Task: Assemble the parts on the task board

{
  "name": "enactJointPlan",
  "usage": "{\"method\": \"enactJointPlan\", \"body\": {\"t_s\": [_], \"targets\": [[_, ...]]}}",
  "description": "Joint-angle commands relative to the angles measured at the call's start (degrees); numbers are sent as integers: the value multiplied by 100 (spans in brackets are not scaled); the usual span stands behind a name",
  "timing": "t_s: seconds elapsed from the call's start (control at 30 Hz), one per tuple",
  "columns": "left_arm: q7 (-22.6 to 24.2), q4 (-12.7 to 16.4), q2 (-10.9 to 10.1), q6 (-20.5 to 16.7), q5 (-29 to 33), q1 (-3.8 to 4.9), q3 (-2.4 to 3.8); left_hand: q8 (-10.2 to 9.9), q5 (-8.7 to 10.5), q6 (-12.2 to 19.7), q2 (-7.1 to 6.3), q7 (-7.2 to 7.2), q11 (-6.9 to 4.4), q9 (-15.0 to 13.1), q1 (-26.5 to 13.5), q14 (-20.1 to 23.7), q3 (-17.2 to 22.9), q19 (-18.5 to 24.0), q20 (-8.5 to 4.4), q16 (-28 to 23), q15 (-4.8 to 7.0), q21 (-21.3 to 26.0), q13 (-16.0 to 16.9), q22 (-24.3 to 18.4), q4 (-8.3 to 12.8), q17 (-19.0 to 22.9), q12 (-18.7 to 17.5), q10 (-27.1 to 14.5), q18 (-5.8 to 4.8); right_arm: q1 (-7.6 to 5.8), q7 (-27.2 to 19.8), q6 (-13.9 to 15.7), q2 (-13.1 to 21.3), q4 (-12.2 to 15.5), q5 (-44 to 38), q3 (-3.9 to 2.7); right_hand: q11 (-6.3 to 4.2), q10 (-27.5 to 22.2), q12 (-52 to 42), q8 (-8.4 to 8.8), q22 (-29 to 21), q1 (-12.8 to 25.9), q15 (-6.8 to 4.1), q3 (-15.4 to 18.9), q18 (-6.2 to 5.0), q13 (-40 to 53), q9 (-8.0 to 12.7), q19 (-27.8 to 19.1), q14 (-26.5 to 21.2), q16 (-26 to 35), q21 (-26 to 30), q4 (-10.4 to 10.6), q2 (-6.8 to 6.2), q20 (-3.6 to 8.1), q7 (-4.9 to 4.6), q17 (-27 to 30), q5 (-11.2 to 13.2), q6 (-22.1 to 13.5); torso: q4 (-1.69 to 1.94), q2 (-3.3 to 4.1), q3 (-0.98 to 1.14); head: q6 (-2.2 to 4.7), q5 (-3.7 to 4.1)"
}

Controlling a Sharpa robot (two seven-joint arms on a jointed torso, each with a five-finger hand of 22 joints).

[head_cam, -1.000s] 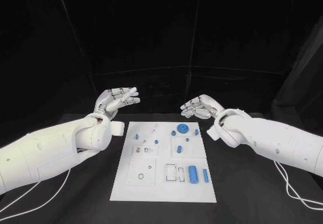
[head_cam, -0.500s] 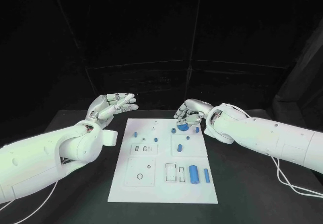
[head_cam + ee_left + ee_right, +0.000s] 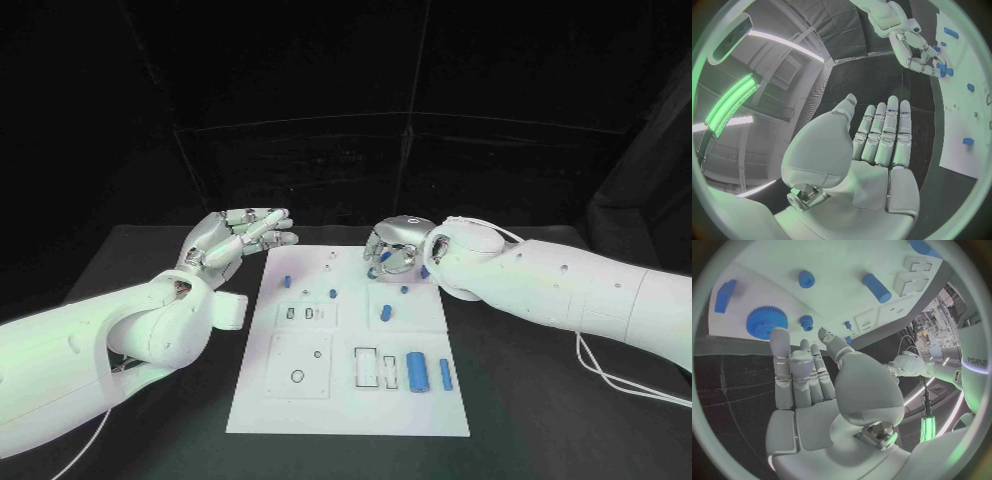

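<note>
Over the last second the right hand has swung in over the task board's far edge, empty fingers spread just above the large blue gear, likely its next pick, while the left hand hovers open beside the board.

dim black backdrop | green strip-light tint | fisheye wrist edges bent

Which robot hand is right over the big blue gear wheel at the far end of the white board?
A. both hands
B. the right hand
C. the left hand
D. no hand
B: the right hand reaches down over the blue gear at the far end of the task board, its fingers empty and just short of it, while the left hand is raised off to the board's side.
</note>
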State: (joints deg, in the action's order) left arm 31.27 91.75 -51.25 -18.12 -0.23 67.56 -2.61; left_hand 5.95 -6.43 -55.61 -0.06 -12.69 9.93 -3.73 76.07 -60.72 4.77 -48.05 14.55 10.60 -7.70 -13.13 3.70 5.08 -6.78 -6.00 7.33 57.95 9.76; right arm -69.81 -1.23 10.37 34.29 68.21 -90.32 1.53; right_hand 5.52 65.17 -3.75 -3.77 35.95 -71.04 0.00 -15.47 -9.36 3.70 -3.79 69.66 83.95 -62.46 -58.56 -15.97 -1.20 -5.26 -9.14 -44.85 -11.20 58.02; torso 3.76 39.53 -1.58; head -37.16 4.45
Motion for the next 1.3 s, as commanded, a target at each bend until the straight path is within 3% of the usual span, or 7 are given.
{"method": "enactJointPlan", "body": {"t_s": [0.03, 0.47, 0.8, 1.03, 1.3], "targets": [[-24, 59, -33, 76, -45, 11, 4, -29, 5, -21, 29, -10, 13, 5, -23, -28, 0, -45, 7, -29, -19, 30, -3, -7, 31, 7, -35, 19, 84, -20, 201, -284, -31, 5, -332, -5, 3, -25, 11, 8, 143, 29, 54, -41, 36, -1, 0, 5, 171, -160, -129, 1, -47, -27, 9, -162, 11, -44, 18, 82, -8, 3, 17], [-69, 155, -134, 88, -45, 17, 4, -47, 6, -17, 26, -20, 21, 6, -41, -25, -14, -51, 11, -50, -25, 46, -3, -19, 40, 10, -56, 14, 83, -27, 301, -391, -53, -7, -413, -6, 4, 25, -1, -2, 644, 16, 57, -167, 95, 1, -5, 82, 164, -597, -547, 16, 24, -40, -2, -624, 11, -9, 73, 189, -20, 4, 55], [-116, 139, -162, 111, -44, 23, 4, -63, 6, -15, 30, -29, 28, 5, -62, -22, -25, -55, 15, -68, -30, 60, -3, -31, 42, 12, -74, 8, 83, -30, 307, -340, -73, -29, -422, -6, -38, 253, -23, -40, 916, -45, 22, -544, 122, 6, -19, 103, 137, -826, -800, 32, 216, -25, 13, -816, 256, 182, 94, 229, -12, -14, 62], [-148, 123, -161, 131, -44, 23, 4, -67, 6, -15, 34, -31, 30, 5, -68, -22, -28, -57, 16, -73, -31, 65, -3, -34, 41, 13, -79, 7, 83, -30, 218, 185, -57, 2, -410, -6, -120, 599, -103, -150, 1163, -176, -57, -930, 153, 44, -59, 168, 122, -949, -1004, 27, 375, -4, 57, -917, 512, 506, 93, 243, -9, 2, 60], [-179, 124, -165, 153, -44, 23, 4, -74, 5, -14, 42, -33, 32, 5, -72, -21, -28, -59, 17, -80, -33, 71, -3, -39, 44, 13, -87, 5, 82, -55, 168, 859, -65, 69, -246, -8, -133, 677, -55, -133, 1297, -187, -71, -1141, 172, 40, -51, 185, 105, -1016, -1125, 24, 296, 8, 53, -951, 508, 569, 107, 262, -9, 45, 34]]}}
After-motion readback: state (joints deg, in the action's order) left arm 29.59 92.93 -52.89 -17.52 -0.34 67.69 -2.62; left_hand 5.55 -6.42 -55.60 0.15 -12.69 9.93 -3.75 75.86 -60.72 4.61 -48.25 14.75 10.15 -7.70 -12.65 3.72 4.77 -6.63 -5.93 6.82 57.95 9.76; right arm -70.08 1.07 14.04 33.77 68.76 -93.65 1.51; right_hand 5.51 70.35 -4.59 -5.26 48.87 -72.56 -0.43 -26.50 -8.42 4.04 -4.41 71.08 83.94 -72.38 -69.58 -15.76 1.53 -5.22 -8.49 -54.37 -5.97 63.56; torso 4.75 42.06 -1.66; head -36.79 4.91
